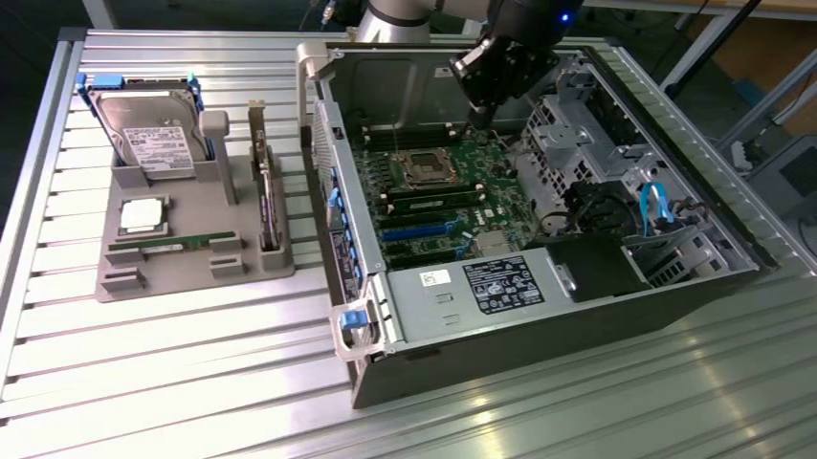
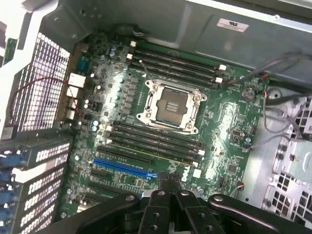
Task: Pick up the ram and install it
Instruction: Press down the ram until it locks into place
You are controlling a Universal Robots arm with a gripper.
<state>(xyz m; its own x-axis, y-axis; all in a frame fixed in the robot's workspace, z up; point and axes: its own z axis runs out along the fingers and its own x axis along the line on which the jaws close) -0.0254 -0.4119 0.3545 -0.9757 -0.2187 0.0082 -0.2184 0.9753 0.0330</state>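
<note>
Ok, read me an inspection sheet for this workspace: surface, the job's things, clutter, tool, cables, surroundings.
Surface: slatted metal table bearing a grey holder and an open computer case.
Job's things: ram standing on its long edge in the holder, not held; motherboard with memory slots beside the empty processor socket.
Clutter: hard drive, processor chip and bracketed card, all in the holder.
Grippers: tool shut, holding nothing, hovering over the motherboard inside the case.
Cables: blue cable in the case; red wire by the rear grille.
Surroundings: metal frame bars beyond the table.
</note>
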